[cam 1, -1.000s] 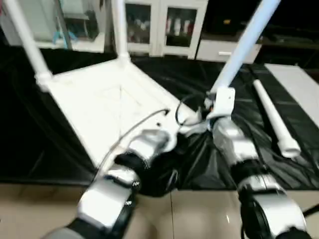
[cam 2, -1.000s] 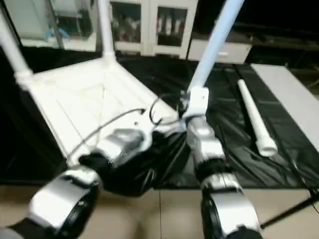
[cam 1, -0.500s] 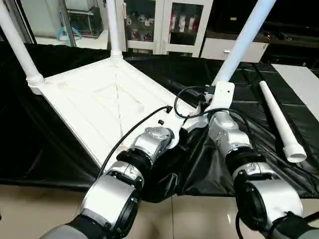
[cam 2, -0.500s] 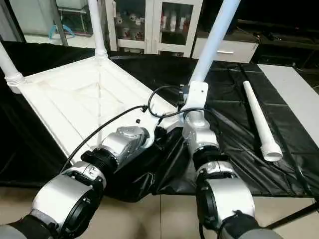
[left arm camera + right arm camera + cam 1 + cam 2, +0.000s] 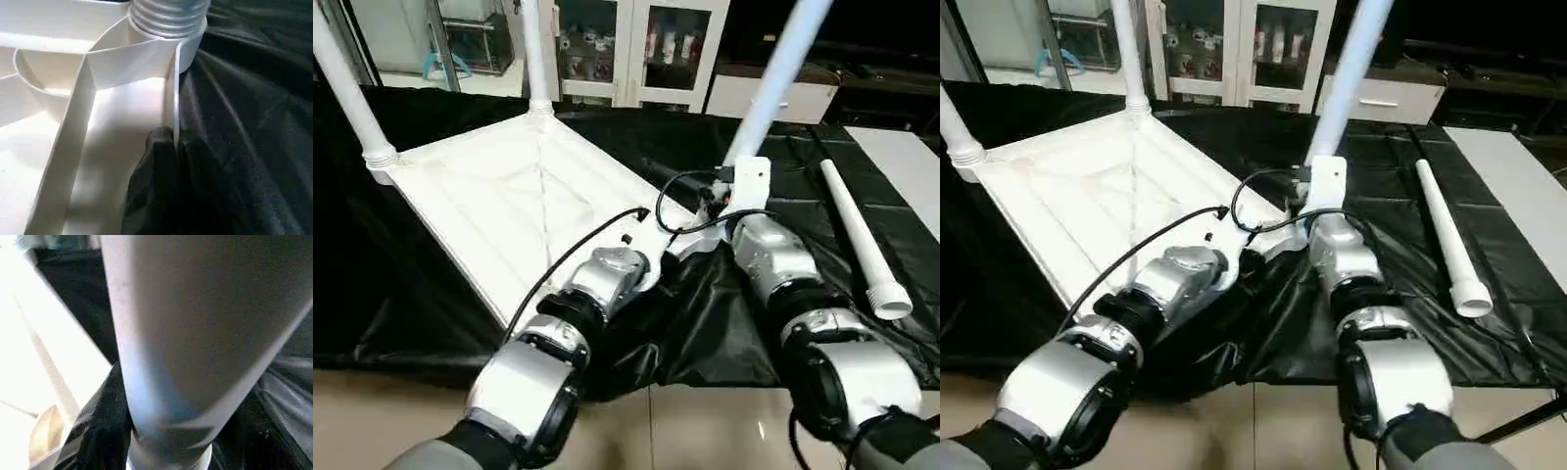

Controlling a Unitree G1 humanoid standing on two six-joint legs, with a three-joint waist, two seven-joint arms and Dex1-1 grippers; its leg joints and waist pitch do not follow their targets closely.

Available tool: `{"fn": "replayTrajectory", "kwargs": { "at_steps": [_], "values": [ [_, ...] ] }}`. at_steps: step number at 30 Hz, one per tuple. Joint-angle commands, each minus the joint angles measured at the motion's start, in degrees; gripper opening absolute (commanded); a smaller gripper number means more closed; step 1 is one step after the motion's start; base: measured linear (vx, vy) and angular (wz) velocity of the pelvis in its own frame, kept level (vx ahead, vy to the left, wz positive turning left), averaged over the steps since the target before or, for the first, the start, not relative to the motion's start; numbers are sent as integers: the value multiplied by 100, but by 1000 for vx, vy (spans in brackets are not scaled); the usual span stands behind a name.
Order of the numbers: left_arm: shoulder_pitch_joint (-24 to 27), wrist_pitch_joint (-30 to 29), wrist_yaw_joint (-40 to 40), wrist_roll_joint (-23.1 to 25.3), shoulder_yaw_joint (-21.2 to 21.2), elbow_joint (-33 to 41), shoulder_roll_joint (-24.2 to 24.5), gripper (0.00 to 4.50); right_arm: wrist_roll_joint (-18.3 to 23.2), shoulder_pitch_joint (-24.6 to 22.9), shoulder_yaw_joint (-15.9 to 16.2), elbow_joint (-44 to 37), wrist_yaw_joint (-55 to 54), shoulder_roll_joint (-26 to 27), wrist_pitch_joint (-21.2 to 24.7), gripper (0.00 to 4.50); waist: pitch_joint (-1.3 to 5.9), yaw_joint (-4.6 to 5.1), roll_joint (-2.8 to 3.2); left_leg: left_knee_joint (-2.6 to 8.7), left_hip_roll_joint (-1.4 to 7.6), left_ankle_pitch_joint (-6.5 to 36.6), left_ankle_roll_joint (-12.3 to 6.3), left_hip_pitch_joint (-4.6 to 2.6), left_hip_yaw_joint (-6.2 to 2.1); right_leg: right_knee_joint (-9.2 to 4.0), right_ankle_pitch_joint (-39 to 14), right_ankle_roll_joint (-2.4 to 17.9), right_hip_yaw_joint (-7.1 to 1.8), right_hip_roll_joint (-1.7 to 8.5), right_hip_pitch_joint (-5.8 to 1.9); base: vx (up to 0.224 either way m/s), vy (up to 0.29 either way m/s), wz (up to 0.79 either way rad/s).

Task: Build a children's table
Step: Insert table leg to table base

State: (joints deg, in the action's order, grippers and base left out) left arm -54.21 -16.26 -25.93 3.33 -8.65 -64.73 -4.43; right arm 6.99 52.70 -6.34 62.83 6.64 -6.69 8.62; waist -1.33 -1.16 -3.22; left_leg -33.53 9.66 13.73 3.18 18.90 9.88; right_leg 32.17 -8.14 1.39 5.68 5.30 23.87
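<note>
**Upturned table, three legs in, one loose**

The white plastic table [image 5: 509, 206] lies upside down on the black-covered tabletop [image 5: 401, 284], its ribbed underside facing up. Round corner sockets act as cups for the legs. The far-left socket [image 5: 380, 157] holds one upright leg [image 5: 347, 83] and the far one holds a second leg [image 5: 534, 54]. The near-right socket [image 5: 188, 41] holds a third leg [image 5: 771, 83], whose ridged, threaded end [image 5: 168, 12] sits in it. The near corner is hidden behind the left forearm.

The legs are long, smooth, tapered white tubes. The underside is a grid of thin, straight ribs with a curved web by the socket. The cover is glossy, wrinkled black sheet that hangs over the front edge.

The left hand [image 5: 175, 142] is pinched closed on the table's thin rim just beside the near-right socket, one black finger [image 5: 151, 176] on each side of the wall. The right hand [image 5: 736, 191] grips the third leg low down, close above its socket.

The fourth leg [image 5: 855, 230] lies loose on the cover, well to the right of the table, wide end nearest. A flat white board [image 5: 906, 166] lies beyond it. Glass-fronted cabinets [image 5: 646, 49] stand behind. Black cables loop over both wrists.
</note>
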Motion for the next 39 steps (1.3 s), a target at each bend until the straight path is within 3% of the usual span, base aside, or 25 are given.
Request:
{"fn": "replayTrajectory", "kwargs": {
  "at_steps": [1,6,8,11,12,14,15,18,19,20,22,23,25,27,31,34,39],
  "values": [
    [-10,203,-410,128,-178,338,134,0,-190,-521,456,856,739,277,1092,184,199,-43,-2,451,341,901,-502,70,-87,-358,-1797,1254,-299,432,-292,0,0,0],
    [123,177,-938,286,-471,629,367,0,-411,-516,684,802,1283,149,1224,184,181,-31,6,483,370,1245,-252,51,-98,-386,-2065,1205,-316,450,-281,0,0,0],
    [369,375,-1823,335,-752,1236,841,0,-548,-677,958,451,2217,-146,1084,184,173,-42,-18,497,386,1368,-281,87,-122,-375,-2135,1164,-314,472,-323,0,0,0],
    [628,548,-2863,203,-869,1822,1502,0,-400,-1083,1134,-199,3298,-637,1261,184,170,-44,-10,490,400,1305,-300,46,-90,-368,-2035,1227,-337,464,-292,0,0,0],
    [628,548,-2863,203,-869,1822,1502,0,-400,-1083,1134,-199,3298,-637,1261,184,163,-60,-13,496,403,1292,-299,45,-98,-376,-2070,1222,-332,466,-297,0,0,0],
    [717,621,-3252,145,-904,1978,1726,0,-386,-1237,1206,-398,3578,-819,1297,184,167,-77,23,507,422,1329,-158,12,-95,-366,-2129,1227,-340,460,-256,0,0,0],
    [798,650,-3612,101,-947,2114,1933,0,-378,-1363,1256,-551,3811,-971,1352,184,167,-106,19,516,425,1340,-134,12,-107,-365,-2105,1200,-334,464,-275,0,0,0],
    [899,697,-4041,17,-965,2261,2169,0,-365,-1527,1305,-710,4092,-1166,1383,184,184,-90,60,518,436,1131,-72,13,-91,-270,-1434,1379,-343,434,-278,0,0,0],
    [950,691,-4338,-7,-980,2304,2372,0,-371,-1714,1375,-843,4394,-1383,1384,184,190,-100,97,512,432,1089,-45,-6,-87,-261,-1333,1425,-343,431,-274,0,0,0],
    [982,659,-4471,-26,-993,2352,2479,0,-377,-1827,1419,-940,4613,-1503,1396,184,198,-121,89,495,426,971,-64,-13,-68,-238,-1108,1499,-344,431,-293,0,0,0],
    [1018,609,-4615,-47,-1007,2411,2604,0,-389,-1969,1476,-1064,4894,-1650,1405,184,196,-164,83,492,434,772,-108,-20,-59,-202,-792,1586,-344,426,-314,0,0,0],
    [1039,531,-4696,-60,-1032,2479,2648,0,-368,-2073,1520,-1265,5076,-1713,1512,184,191,-187,113,486,427,734,-121,-30,-47,-186,-716,1642,-347,426,-306,0,0,0],
    [1033,502,-4706,-55,-1047,2503,2640,0,-327,-2138,1540,-1436,5170,-1718,1598,184,189,-234,96,490,431,706,-103,-34,-44,-198,-753,1626,-349,434,-333,0,0,0],
    [1006,519,-4657,-34,-1040,2475,2601,0,-308,-2170,1535,-1542,5144,-1693,1630,184,176,-260,90,501,434,808,-37,-34,-47,-214,-945,1581,-350,439,-333,0,0,0],
    [927,439,-4420,-29,-1023,2412,2454,0,-306,-2217,1492,-1648,4772,-1538,1476,184,153,-285,72,533,423,1318,135,-47,-76,-321,-1894,1276,-362,472,-319,0,0,0],
    [942,401,-4435,-36,-1040,2438,2445,0,-272,-2218,1462,-1642,4615,-1474,1538,184,154,-284,75,545,427,1337,160,-43,-95,-331,-1964,1170,-363,458,-310,0,0,0],
    [960,328,-4296,-64,-985,2384,2381,0,-203,-2241,1247,-1546,4092,-1285,1588,184,160,-269,64,548,420,1281,174,-37,-97,-319,-1875,1165,-358,452,-310,0,0,0]
  ]
}}
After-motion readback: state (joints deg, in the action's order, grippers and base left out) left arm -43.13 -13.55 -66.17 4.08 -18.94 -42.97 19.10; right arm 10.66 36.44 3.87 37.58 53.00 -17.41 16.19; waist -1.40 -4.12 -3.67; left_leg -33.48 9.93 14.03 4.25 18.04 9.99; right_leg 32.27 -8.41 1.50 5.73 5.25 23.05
